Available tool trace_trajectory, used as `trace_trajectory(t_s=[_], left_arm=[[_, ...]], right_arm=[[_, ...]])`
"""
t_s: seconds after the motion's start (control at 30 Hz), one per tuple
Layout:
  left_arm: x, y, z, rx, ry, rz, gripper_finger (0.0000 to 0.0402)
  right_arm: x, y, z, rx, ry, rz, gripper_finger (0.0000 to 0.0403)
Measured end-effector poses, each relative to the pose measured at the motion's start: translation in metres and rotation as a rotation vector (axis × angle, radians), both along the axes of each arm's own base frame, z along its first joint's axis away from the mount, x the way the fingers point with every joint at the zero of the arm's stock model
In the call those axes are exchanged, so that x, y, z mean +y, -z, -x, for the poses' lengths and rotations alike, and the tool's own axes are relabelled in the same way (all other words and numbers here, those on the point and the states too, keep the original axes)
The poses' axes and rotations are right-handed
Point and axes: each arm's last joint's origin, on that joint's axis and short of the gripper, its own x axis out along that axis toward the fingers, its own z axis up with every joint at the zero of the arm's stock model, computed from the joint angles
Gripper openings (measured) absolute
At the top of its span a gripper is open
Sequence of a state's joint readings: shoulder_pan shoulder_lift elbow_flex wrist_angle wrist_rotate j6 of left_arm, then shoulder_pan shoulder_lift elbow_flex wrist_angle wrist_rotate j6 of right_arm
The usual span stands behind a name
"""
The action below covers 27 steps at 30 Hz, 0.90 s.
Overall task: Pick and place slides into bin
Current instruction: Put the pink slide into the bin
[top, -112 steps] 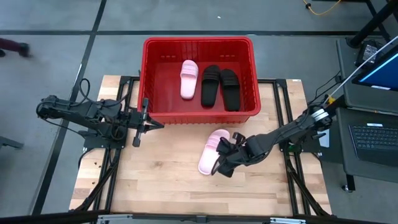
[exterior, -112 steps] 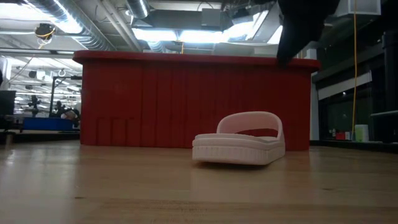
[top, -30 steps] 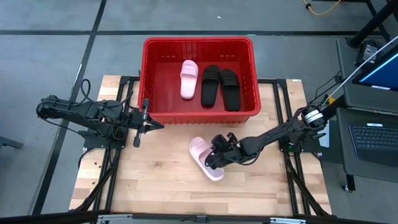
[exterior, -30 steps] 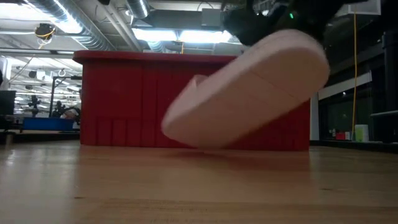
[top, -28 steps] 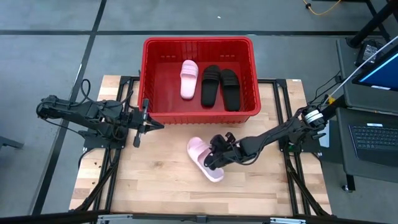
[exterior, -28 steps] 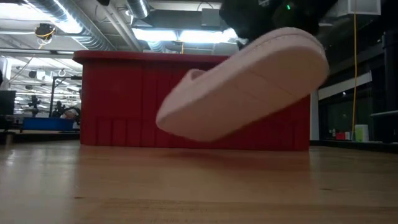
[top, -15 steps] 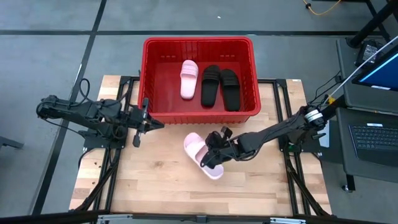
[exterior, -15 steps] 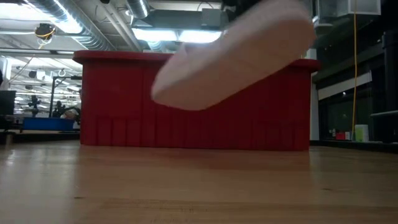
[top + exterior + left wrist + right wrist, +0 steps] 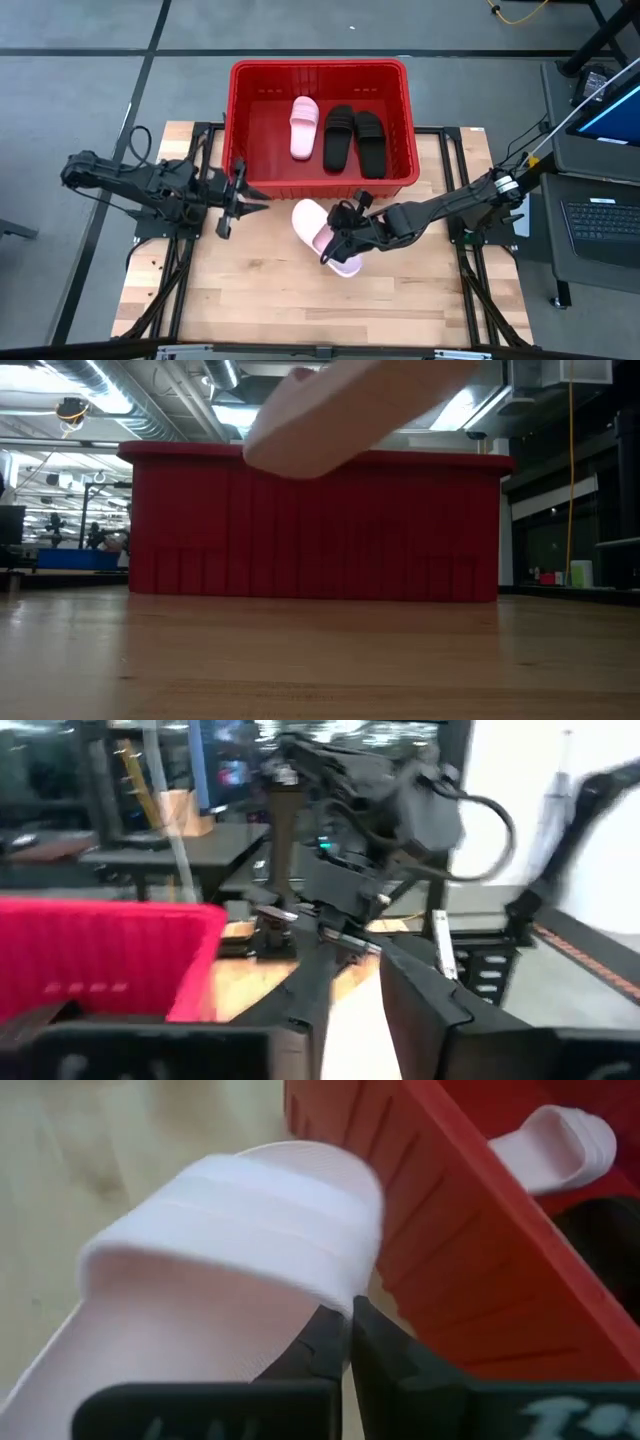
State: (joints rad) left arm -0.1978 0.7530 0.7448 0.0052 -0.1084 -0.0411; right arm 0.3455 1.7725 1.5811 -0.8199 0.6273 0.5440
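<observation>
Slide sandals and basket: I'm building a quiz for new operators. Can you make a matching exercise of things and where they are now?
Things:
1. pale pink ribbed-strap slide sandal outside the basket
2. two black slide sandals
3. large red plastic lattice basket
4. left gripper

Places:
A. on the basket floor
B. held above the wooden table by the right gripper
C. at the table's far edge
D. beside the basket's near left corner

Pairs: 1-B, 2-A, 3-C, 4-D

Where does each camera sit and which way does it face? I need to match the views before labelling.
High: overhead, looking down; both arms, left gripper, bin.
Low: table height, facing the bin's wall; lifted pink slide, no arm clearly visible.
Left wrist: faces the right arm beyond the bin; own fingers low.
Right wrist: right gripper on the slide's strap.
Shared: the bin and slide.
</observation>
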Motion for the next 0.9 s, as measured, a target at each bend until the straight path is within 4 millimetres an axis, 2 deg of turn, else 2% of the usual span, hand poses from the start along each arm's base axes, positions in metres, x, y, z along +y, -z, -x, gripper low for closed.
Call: trace_trajectory(t_s=[0.13, 0.27, 0.43, 0.57, 0.73, 0.9], left_arm=[[-0.010, 0.003, -0.014, -0.012, 0.022, -0.097, 0.0102], [-0.014, -0.005, -0.022, -0.009, -0.066, -0.142, 0.0122], [-0.017, -0.024, -0.023, -0.017, -0.098, -0.141, 0.0140], [-0.020, -0.028, -0.025, 0.007, -0.130, -0.149, 0.0149], [-0.023, -0.032, -0.036, 0.027, -0.229, -0.207, 0.0152], [-0.027, -0.033, -0.058, 0.078, -0.334, -0.295, 0.0153]], right_arm=[[0.001, -0.015, -0.001, -0.021, -0.005, -0.006, 0.0011], [0.001, -0.035, -0.002, -0.053, -0.035, 0.015, 0.0011], [-0.004, -0.061, 0.002, -0.086, 0.025, 0.136, 0.0011], [-0.011, -0.076, 0.007, -0.115, 0.125, 0.262, 0.0010], [-0.017, -0.085, 0.008, -0.151, 0.211, 0.376, 0.0010], [-0.033, -0.085, 0.004, -0.148, 0.261, 0.386, 0.0010]])
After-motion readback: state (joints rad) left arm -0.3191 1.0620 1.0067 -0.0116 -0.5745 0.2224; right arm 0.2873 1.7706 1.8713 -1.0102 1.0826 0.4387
